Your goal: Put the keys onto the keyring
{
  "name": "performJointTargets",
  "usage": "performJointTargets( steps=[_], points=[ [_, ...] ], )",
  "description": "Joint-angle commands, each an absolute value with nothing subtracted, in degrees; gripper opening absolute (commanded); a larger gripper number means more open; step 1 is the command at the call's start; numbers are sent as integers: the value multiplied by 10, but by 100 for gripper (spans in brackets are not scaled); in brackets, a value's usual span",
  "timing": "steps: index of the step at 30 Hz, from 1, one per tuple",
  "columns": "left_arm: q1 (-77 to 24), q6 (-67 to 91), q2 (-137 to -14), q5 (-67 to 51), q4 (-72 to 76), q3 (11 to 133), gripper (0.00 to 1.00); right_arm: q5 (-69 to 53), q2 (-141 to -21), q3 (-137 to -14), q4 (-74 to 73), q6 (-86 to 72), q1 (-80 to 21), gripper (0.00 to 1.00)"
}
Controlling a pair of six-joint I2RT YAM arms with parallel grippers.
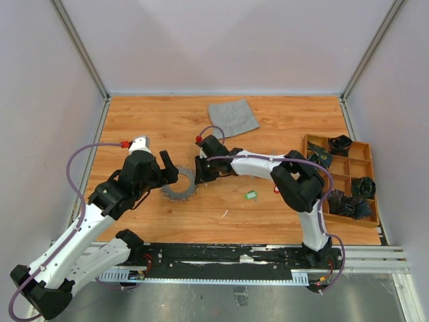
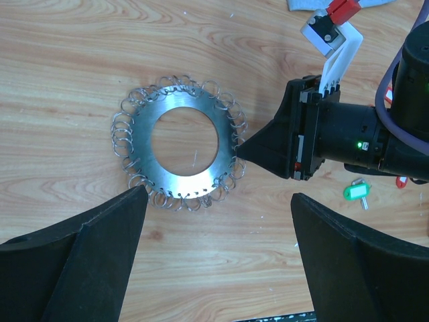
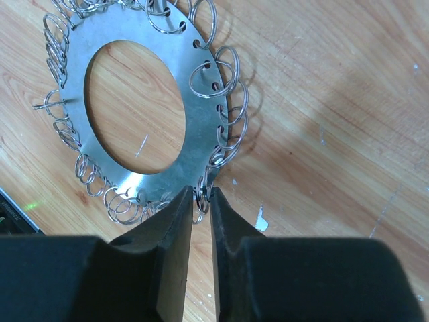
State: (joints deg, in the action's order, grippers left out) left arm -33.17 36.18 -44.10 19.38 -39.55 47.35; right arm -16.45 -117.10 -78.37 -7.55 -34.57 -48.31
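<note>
keyring (image 1: 177, 186) | laid flat on table (image 1: 268, 134) | right gripper (image 3: 201, 194) | pinched on a rim loop (thin gap between fingers) | left gripper (image 2: 218, 201) | spread wide above keyring | green-tagged key (image 1: 251, 195) | seen loose near keyring

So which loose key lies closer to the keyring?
The green-tagged key: it lies between the keyring and the red-tagged key, which sits farther out, right beside the right arm.
</note>
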Motion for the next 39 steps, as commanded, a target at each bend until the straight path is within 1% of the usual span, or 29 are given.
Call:
performJointTargets(
  steps=[1, 4, 6, 8, 14, 19, 22, 29, 35, 37, 39],
  points=[
    [-330, 356, -439, 193, -385, 474, 94, -165, -1176, -797, -63, -347, -474, 16],
    [-330, 356, -437, 194, -385, 474, 94, -156, -1163, -788, -61, -339, -473, 10],
    [-330, 358, -436, 194, -386, 474, 94, -150, -1152, -784, -60, -330, -474, 4],
    [-330, 358, -435, 193, -388, 476, 94, -143, -1139, -776, -57, -318, -473, 1],
    [-330, 358, -428, 201, -397, 490, 95, -136, -1067, -756, -55, -262, -475, 1],
    [-330, 344, -413, 200, -391, 508, 99, -168, -1002, -729, -55, -192, -475, 1],
    [-330, 321, -398, 187, -373, 515, 100, -174, -953, -710, -61, -157, -475, 1],
    [-330, 272, -393, 140, -340, 550, 100, -166, -823, -673, -88, -76, -476, 1],
    [-330, 244, -428, 46, -302, 565, 100, -146, -709, -637, -109, -29, -475, 0],
    [-339, 240, -440, 24, -291, 569, 100, -142, -675, -626, -117, -12, -475, 0],
    [-362, 238, -449, 30, -282, 575, 100, -140, -643, -619, -122, -4, -475, 1]
  ],
)
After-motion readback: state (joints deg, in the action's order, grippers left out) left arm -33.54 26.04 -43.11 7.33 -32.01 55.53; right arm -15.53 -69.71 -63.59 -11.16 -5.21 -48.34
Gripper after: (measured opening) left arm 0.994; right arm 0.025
